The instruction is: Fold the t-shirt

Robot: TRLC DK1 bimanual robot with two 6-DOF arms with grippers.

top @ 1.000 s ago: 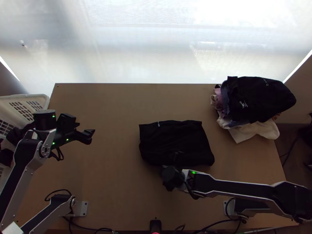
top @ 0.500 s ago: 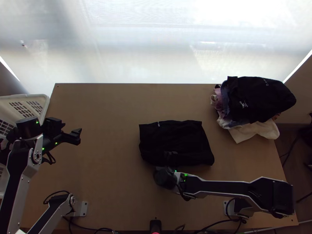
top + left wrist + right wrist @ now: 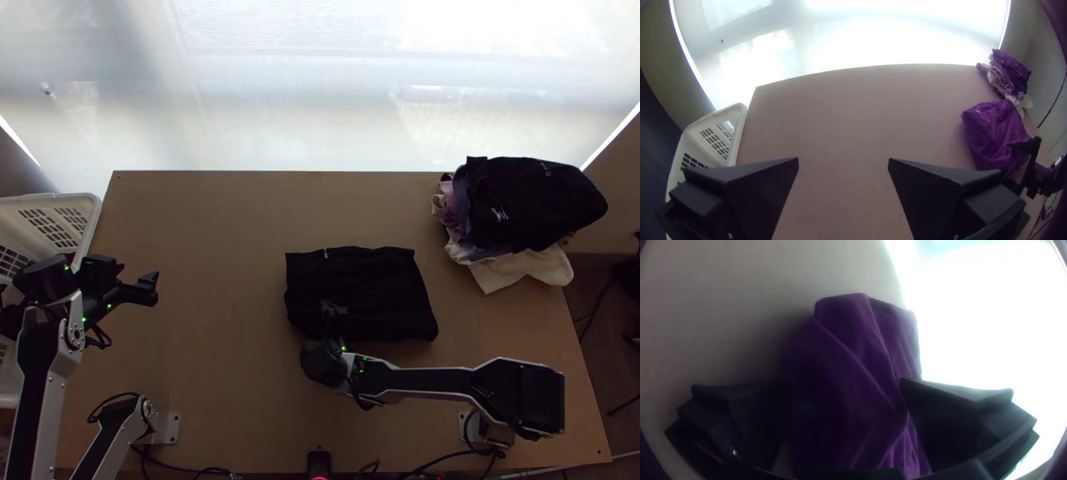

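Right gripper (image 3: 334, 309): here it is, over the near part of the shirt, fingers parted, black cloth showing between them in its wrist view, no pinch on it.
Left gripper (image 3: 150, 290): spread wide too, holding nothing, out over the table's left side, well apart from the shirt.
T-shirt (image 3: 360, 284): there on the table (image 3: 224, 232), right of the middle, folded into a compact, lightly creased black bundle.
Clothes pile (image 3: 532, 200): up at the far right corner, black on top, pink, blue and cream cloth poking out beneath.
Basket (image 3: 92, 218): white, beside the table's left edge.
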